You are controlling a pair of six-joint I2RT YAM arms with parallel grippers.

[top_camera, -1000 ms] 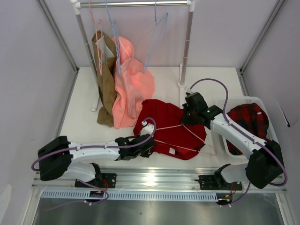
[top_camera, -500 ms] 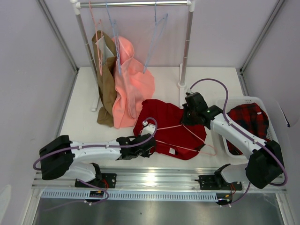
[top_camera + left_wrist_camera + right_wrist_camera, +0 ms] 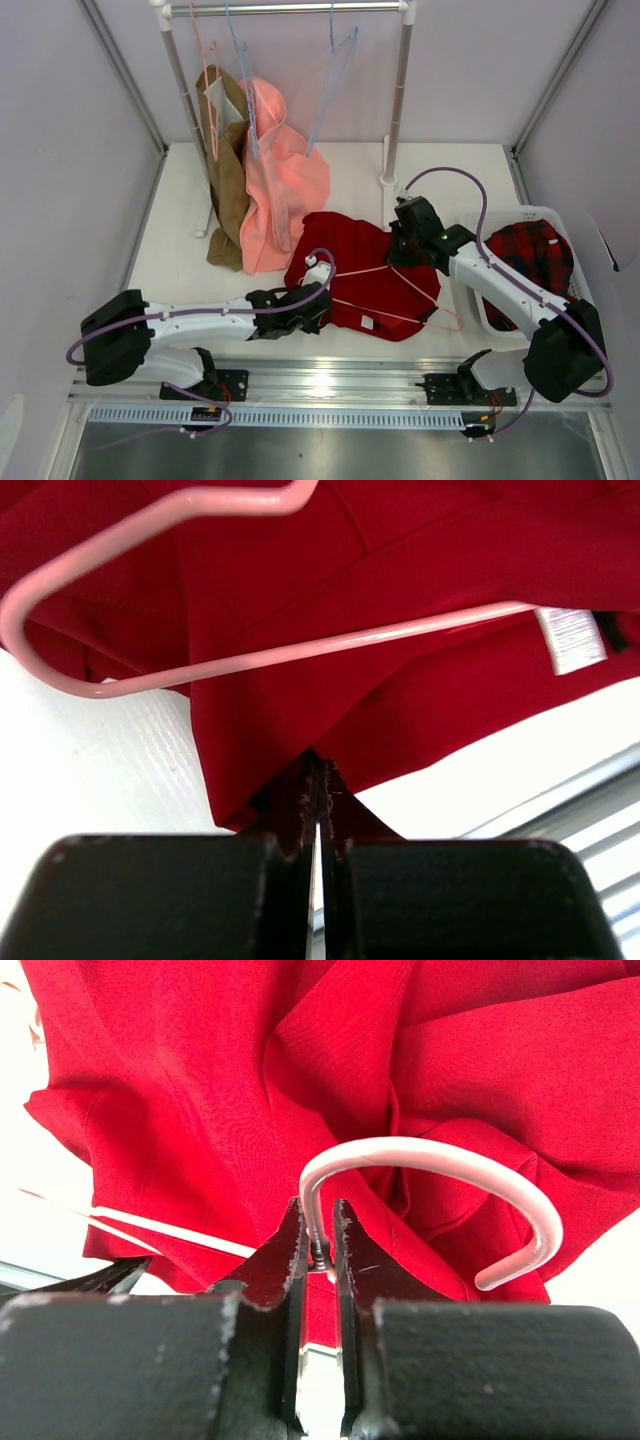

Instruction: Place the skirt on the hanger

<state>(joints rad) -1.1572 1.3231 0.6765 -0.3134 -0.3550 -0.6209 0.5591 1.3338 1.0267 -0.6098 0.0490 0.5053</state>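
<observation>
Since a second ago the skirt [image 3: 362,262] has not shifted; only the left gripper [image 3: 318,780] has clenched, now pinching its near hem. It lies crumpled on the table [image 3: 180,265], the hanger [image 3: 385,267] on top, the hook's neck clamped in the right gripper [image 3: 318,1245]. That hem hold probably readies the waist for threading. Whether one layer or two is pinched stays hidden.

Nothing legible shows. The skirt's [image 3: 420,570] small white label [image 3: 570,638], at three o'clock in the left wrist view, bears print too fine to read.
</observation>
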